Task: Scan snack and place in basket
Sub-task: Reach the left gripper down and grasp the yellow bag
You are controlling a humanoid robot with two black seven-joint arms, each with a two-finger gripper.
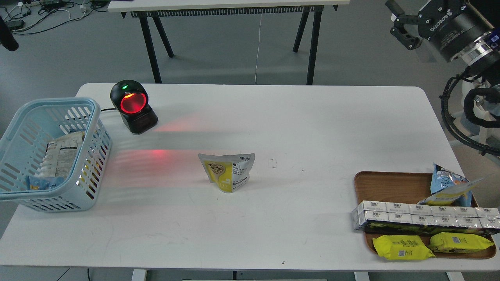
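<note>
The snack (227, 171), a small pouch with a white top and yellow lower part, stands upright on the white table (297, 117) near its middle. The light blue basket (95, 128) sits at the table's left edge and holds a few packets. My right gripper (393, 18) hangs in the air at the upper right, beyond the table's far right corner, far from the snack; its fingers look apart with nothing between them. Of my left arm only a dark bit (8, 39) shows at the top left edge; its gripper is out of view.
A black barcode scanner (133, 106) with a glowing red window stands at the back left next to the basket and throws red light on the table. A brown wooden tray (390, 183) at the front right holds white boxes, yellow packs and a blue-and-yellow pouch.
</note>
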